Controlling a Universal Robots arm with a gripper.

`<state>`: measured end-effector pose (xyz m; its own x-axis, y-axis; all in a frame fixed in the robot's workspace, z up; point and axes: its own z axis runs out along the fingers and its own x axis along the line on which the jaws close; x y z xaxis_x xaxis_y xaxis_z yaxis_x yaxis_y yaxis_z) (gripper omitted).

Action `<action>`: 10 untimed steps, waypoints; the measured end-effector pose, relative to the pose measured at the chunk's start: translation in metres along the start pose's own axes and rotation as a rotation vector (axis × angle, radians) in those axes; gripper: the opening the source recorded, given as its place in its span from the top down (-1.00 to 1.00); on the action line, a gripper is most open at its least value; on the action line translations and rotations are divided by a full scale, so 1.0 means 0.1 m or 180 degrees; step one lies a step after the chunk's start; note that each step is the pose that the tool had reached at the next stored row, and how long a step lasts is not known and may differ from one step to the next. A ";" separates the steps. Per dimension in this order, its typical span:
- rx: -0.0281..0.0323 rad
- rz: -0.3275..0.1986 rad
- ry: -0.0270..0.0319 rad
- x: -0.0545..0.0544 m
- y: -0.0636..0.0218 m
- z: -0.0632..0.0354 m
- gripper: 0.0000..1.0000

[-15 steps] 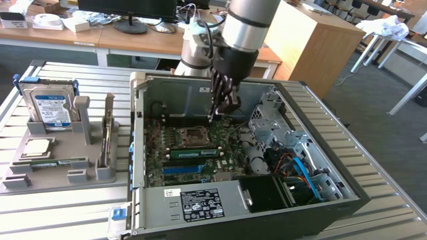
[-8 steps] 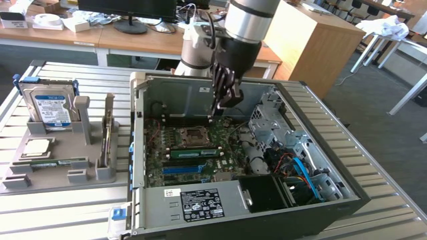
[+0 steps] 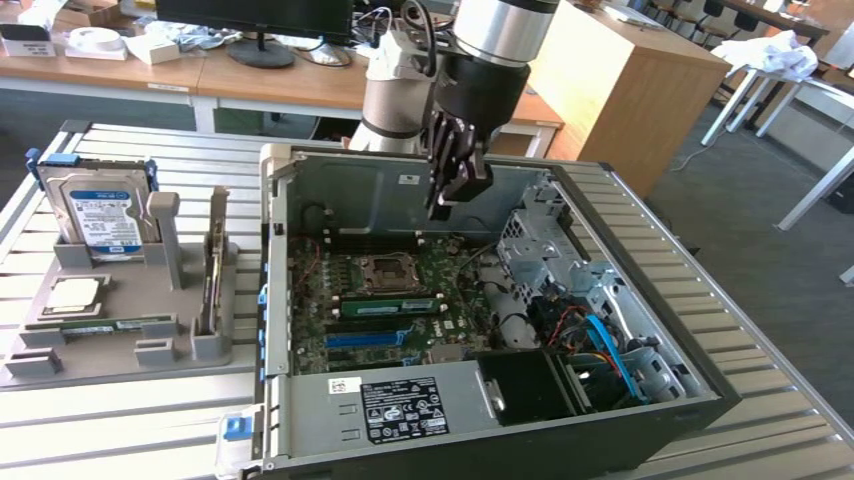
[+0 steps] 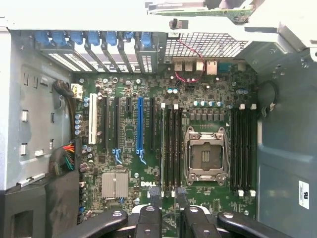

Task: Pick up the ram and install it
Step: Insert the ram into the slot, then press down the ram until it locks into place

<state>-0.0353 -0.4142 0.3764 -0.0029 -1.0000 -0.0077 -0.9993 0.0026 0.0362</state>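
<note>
exterior view
hand: your hand (image 3: 449, 198) hangs over the open computer case (image 3: 400, 410), above the motherboard; fingers apart, nothing between them, so open and empty.
ram: you see the ram (image 3: 387, 305) standing on edge in a slot just beside the CPU socket (image 3: 384, 270), between the socket and the blue slot (image 3: 367, 338); well below the hand, not touching it.
other stick: a second green stick (image 3: 100, 325) stands on edge in the gray holder (image 3: 120, 355), at the exterior view's left of the case.
holder extras: hard drive (image 3: 96, 215) upright at the holder's far end, square silver processor chip (image 3: 74, 293) between it and the stick.
counter: slatted metal counter (image 3: 107, 420) carries the holder and the case.

wrist view
hand: your two fingertips (image 4: 155, 197) stand apart with bare motherboard in the gap; hand (image 4: 167, 198) grips nothing.
socket: empty CPU socket (image 4: 205, 156), lever frame closed around it.
memory slots: a bank of dark slots (image 4: 173, 148) just beside the socket, in line with the finger gap; a thin pale line runs along the outermost one, and you cannot tell whether that is the ram's edge.
other parts: blue slot (image 4: 139, 124), silver heatsink (image 4: 115, 184).
</note>
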 end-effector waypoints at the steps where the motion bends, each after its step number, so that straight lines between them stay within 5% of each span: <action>1: 0.0000 0.0000 0.0000 0.00 0.000 0.000 0.51; 10: 0.0000 0.0000 0.0001 0.00 0.000 -0.001 0.51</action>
<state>-0.0353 -0.4142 0.3765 -0.0029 -1.0000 -0.0075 -0.9993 0.0026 0.0363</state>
